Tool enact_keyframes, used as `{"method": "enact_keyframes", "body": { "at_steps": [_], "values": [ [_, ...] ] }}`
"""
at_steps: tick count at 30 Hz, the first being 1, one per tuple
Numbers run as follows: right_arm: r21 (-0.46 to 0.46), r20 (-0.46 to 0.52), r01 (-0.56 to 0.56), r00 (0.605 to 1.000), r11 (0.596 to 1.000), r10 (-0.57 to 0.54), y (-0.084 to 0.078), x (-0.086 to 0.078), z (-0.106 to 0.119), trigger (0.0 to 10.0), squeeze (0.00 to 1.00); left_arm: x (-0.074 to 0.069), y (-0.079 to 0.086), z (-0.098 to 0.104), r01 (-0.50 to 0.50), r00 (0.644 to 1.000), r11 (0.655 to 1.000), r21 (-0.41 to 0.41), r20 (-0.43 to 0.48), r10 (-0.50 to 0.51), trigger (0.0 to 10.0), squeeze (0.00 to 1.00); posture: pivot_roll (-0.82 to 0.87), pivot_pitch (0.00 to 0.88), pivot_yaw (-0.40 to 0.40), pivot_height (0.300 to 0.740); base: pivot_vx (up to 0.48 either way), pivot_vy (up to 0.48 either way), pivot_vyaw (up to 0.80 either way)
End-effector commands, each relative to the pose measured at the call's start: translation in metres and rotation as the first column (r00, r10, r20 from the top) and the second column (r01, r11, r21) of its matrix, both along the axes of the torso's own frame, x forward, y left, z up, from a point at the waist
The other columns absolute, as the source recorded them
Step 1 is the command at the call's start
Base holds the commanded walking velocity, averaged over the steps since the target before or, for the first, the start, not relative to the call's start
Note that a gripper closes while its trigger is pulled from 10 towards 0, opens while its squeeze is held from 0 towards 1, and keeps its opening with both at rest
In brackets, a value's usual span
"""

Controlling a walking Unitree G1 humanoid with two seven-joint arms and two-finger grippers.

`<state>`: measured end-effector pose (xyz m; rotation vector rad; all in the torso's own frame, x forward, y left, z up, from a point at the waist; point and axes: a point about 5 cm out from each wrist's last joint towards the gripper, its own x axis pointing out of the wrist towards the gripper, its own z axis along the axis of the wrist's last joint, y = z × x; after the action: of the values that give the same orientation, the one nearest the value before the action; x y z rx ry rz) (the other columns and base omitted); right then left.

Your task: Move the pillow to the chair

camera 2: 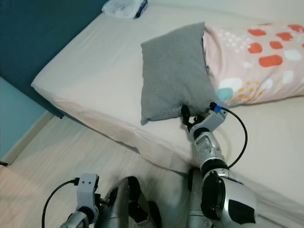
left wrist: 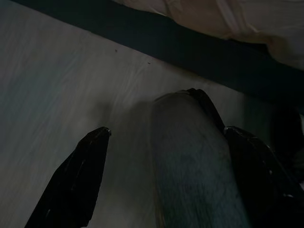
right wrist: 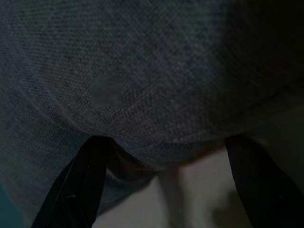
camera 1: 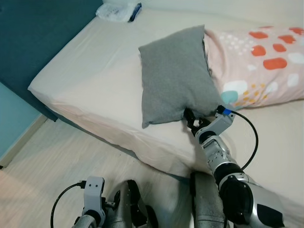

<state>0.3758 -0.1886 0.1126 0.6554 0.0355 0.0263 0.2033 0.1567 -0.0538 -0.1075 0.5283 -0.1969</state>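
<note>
The grey pillow point(camera 1: 175, 76) lies on the bed point(camera 1: 95, 80), tilted, with its far corner leaning against the pink patterned pillow point(camera 1: 261, 61) just beside it and its near edge close to the bed's front edge. Right at that near edge sits the right gripper point(camera 1: 190, 118), arm stretched up from the robot's body, a black cable looping off the wrist. In the right wrist view the grey knit fabric point(right wrist: 142, 80) looms large, and the two black fingers point(right wrist: 80, 190) stand well apart on either side of the pillow's lower edge, the pale sheet showing between them. The jaws are spread, not clamped on anything; the fabric sits just ahead of the fingertips.

Beyond the grey pillow, at the bed's far corner, a clear plastic packet point(camera 1: 116, 10) rests near the dark blue wall. Below the bed's front edge runs pale wooden floor point(camera 1: 52, 161).

Down by the floor, the left gripper point(left wrist: 166, 142) hangs low beside the robot's leg. In its dim wrist view the fingers are held apart, with the leg point(left wrist: 194, 161) between them and the bed's dark base beyond.
</note>
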Motion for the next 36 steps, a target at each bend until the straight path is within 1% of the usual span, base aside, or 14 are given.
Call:
{"method": "enact_keyframes", "body": {
  "at_steps": [1,3,5,9,13,16,17,18,19,24,33,34,35,36],
  "values": [
    [0.037,0.030,0.031,0.999,0.999,-0.032,-0.004,0.000,0.003,10.0,0.00,-0.078,-0.023,-0.044,0.074,0.940,0.995,-0.063,-0.330,-0.091,10.0,0.00,0.11,0.469,0.112,0.581,0.000,0.000,0.00],
    [0.076,0.074,0.018,0.997,0.997,-0.024,-0.004,0.001,0.007,10.0,0.00,-0.081,-0.023,-0.044,0.074,0.939,0.995,-0.064,-0.332,-0.092,10.0,0.00,0.11,0.472,0.113,0.581,0.000,0.000,0.00],
    [0.112,0.164,-0.045,0.986,0.993,0.026,0.002,0.005,0.020,10.0,0.00,-0.086,-0.022,-0.046,0.076,0.936,0.995,-0.065,-0.338,-0.094,10.0,0.00,0.12,0.475,0.115,0.581,0.000,0.000,0.00],
    [0.114,0.256,-0.112,0.963,0.987,0.080,0.010,0.012,0.040,10.0,0.00,-0.092,-0.021,-0.047,0.078,0.934,0.995,-0.064,-0.344,-0.096,10.0,0.00,0.12,0.478,0.117,0.581,0.000,0.000,0.00],
    [0.104,0.270,-0.111,0.960,0.988,0.079,0.011,0.017,0.051,10.0,0.00,-0.093,-0.021,-0.047,0.079,0.933,0.995,-0.063,-0.346,-0.096,10.0,0.00,0.12,0.479,0.116,0.581,0.000,0.000,0.00],
    [0.058,0.254,-0.102,0.964,0.993,0.084,0.014,0.022,0.060,10.0,0.00,-0.093,-0.021,-0.047,0.078,0.934,0.995,-0.063,-0.345,-0.095,10.0,0.00,0.11,0.479,0.111,0.581,0.000,0.000,0.00],
    [0.035,0.243,-0.097,0.966,0.995,0.085,0.014,0.022,0.060,8.2,0.00,-0.092,-0.021,-0.047,0.078,0.934,0.995,-0.063,-0.345,-0.095,10.0,0.00,0.11,0.479,0.111,0.581,0.000,0.000,0.00],
    [0.035,0.243,-0.097,0.966,0.995,0.085,0.014,0.022,0.060,8.2,0.00,-0.092,-0.021,-0.047,0.078,0.934,0.995,-0.063,-0.345,-0.095,10.0,0.00,0.11,0.479,0.111,0.581,0.000,0.000,0.00],
    [0.028,0.247,-0.110,0.964,0.994,0.100,0.016,0.023,0.061,0.0,0.00,-0.092,-0.022,-0.046,0.078,0.935,0.995,-0.064,-0.343,-0.095,10.0,0.00,0.11,0.477,0.108,0.581,0.000,0.000,0.00],
    [-0.064,0.233,-0.166,0.956,0.984,0.176,0.025,0.022,0.059,0.0,0.00,-0.089,-0.024,-0.046,0.079,0.937,0.995,-0.067,-0.337,-0.097,10.0,0.00,0.10,0.474,0.102,0.581,0.000,0.000,0.00],
    [-0.075,0.265,-0.246,0.929,0.966,0.257,0.036,0.021,0.060,0.0,0.00,-0.086,-0.025,-0.045,0.077,0.937,0.995,-0.066,-0.337,-0.094,10.0,0.00,0.08,0.449,0.084,0.581,0.000,0.000,0.00],
    [-0.082,0.283,-0.280,0.914,0.956,0.292,0.041,0.020,0.062,0.0,0.00,-0.084,-0.025,-0.045,0.073,0.938,0.995,-0.065,-0.335,-0.091,10.0,0.00,0.08,0.449,0.084,0.581,0.000,0.000,0.00],
    [-0.074,0.336,-0.357,0.870,0.931,0.360,0.051,0.019,0.068,0.0,0.00,-0.081,-0.024,-0.044,0.066,0.940,0.996,-0.063,-0.332,-0.083,10.0,0.00,0.06,0.433,0.070,0.581,0.000,0.000,0.00],
    [-0.074,0.336,-0.357,0.870,0.931,0.360,0.051,0.019,0.068,0.0,0.00,-0.081,-0.024,-0.044,0.066,0.940,0.996,-0.063,-0.332,-0.083,10.0,0.00,0.06,0.433,0.070,0.581,0.000,0.000,0.00]
  ]
}}
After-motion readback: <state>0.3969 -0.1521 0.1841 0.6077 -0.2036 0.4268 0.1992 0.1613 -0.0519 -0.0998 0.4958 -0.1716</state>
